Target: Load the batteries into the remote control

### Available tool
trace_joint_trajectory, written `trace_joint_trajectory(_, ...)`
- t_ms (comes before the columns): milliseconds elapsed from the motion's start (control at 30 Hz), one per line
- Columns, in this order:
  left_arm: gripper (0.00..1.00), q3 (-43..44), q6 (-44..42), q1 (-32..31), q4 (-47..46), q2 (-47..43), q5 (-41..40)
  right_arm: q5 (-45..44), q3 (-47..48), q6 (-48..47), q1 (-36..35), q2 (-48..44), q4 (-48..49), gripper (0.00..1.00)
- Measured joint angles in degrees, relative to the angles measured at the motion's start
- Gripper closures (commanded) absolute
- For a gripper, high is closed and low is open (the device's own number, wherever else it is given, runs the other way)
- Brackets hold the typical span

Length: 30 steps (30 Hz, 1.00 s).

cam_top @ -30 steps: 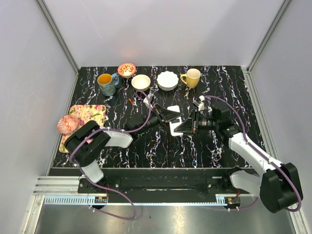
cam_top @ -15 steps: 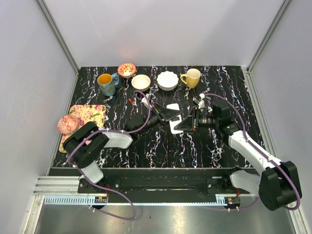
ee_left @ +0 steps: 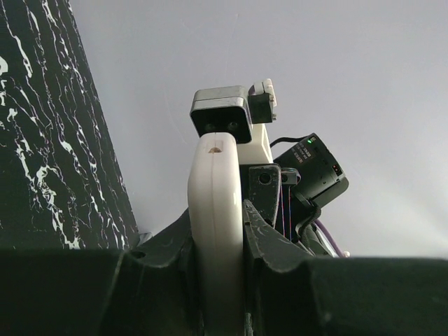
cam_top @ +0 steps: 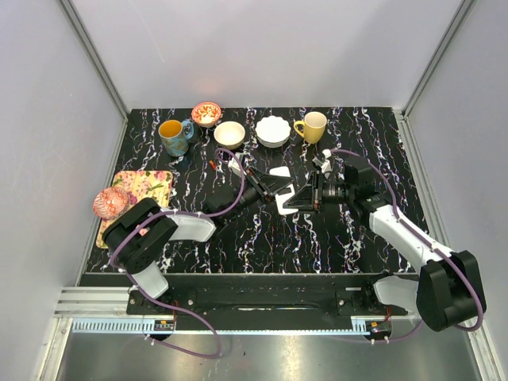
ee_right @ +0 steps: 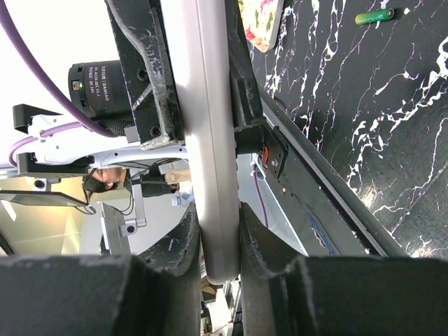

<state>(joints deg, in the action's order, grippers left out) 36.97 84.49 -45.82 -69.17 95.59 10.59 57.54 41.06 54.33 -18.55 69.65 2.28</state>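
Note:
The remote control (cam_top: 286, 204) shows as a white slab held off the table's middle between both arms. My left gripper (cam_top: 274, 189) is shut on it from the left. In the left wrist view the remote control (ee_left: 216, 203) stands edge-on, pinched between the jaws of the left gripper (ee_left: 218, 211). My right gripper (cam_top: 305, 198) is shut on its other end. The right wrist view shows the remote control (ee_right: 213, 147) edge-on in the right gripper (ee_right: 218, 210). One green battery (ee_right: 373, 16) lies on the black table. The remote's far end shows just past the gripper fingers.
Along the back stand a teal mug (cam_top: 173, 136), a red patterned bowl (cam_top: 206, 113), a cream bowl (cam_top: 229, 133), a white bowl (cam_top: 272, 131) and a yellow mug (cam_top: 313, 125). A floral tray (cam_top: 143, 186) holding a pink bowl (cam_top: 109, 203) sits at the left edge.
The right arm's wrist and elbow have shifted a little toward the far side, carrying the remote slightly that way. Both grips stay as they were.

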Motion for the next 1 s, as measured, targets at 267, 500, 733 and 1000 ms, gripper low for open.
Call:
trace_joint_trajectory(267, 1.00, 0.39, -0.04, 0.00, 0.24, 0.02, -0.76, 1.27, 1.01, -0.02, 0.61, 1.09, 0.00, 0.80)
trace_joint_trajectory(500, 1.00, 1.36, -0.17, 0.00, 0.24, 0.02, -2.43, 1.57, 2.99, -0.02, 0.90, 2.36, -0.04, 0.69)
trace_joint_trajectory(733, 1.00, 1.88, -3.26, -1.79, 1.14, 0.02, -1.42, -0.22, 5.01, 2.16, 1.25, 4.42, -0.48, 0.71)
trace_joint_trajectory(1000, 1.00, 1.75, -1.75, -1.86, 1.03, 0.02, -1.44, 0.83, 5.05, 2.40, 1.46, 4.52, 0.02, 1.00)
